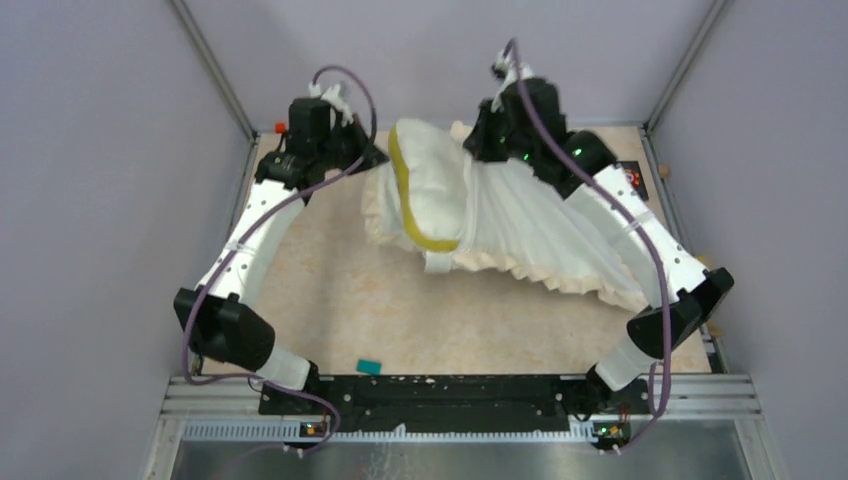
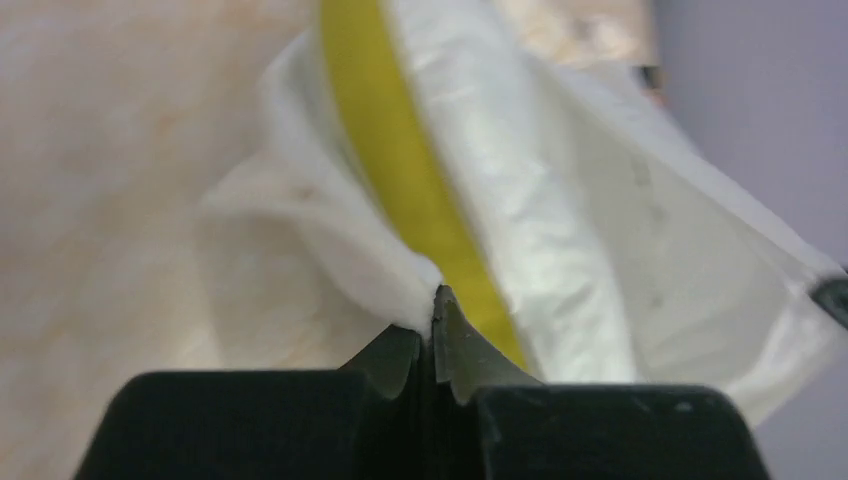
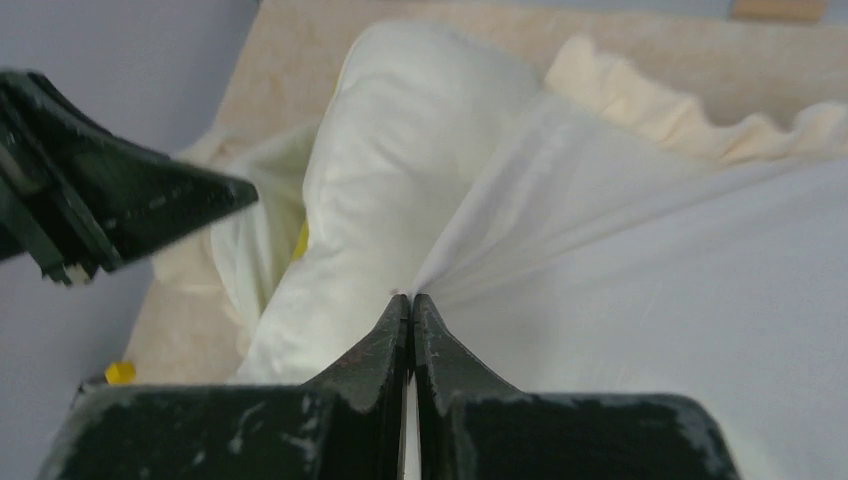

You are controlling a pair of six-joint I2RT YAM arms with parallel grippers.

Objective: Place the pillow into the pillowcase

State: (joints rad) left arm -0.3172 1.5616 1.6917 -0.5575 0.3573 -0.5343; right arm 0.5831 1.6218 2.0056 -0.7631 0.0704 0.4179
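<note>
The pillow [image 1: 440,190] hangs in the air over the table's back middle, with its yellow band [image 1: 403,190] at the left end. The rest of it is inside the frilly pillowcase [image 1: 540,220], which drapes down to the right. My left gripper [image 1: 378,160] is shut on a white fold of the pillowcase [image 2: 330,240] right beside the yellow band [image 2: 400,150]. My right gripper [image 1: 482,145] is shut on the top layer of the pillowcase [image 3: 650,270], which pulls into taut pleats. In the right wrist view the jaws [image 3: 410,298] sit against the plump pillow [image 3: 400,150].
A small teal piece [image 1: 368,366] lies near the table's front edge. A red-topped part [image 1: 281,127] sits at the back left and a black box [image 1: 635,180] at the right edge. Purple walls and metal posts close in the table.
</note>
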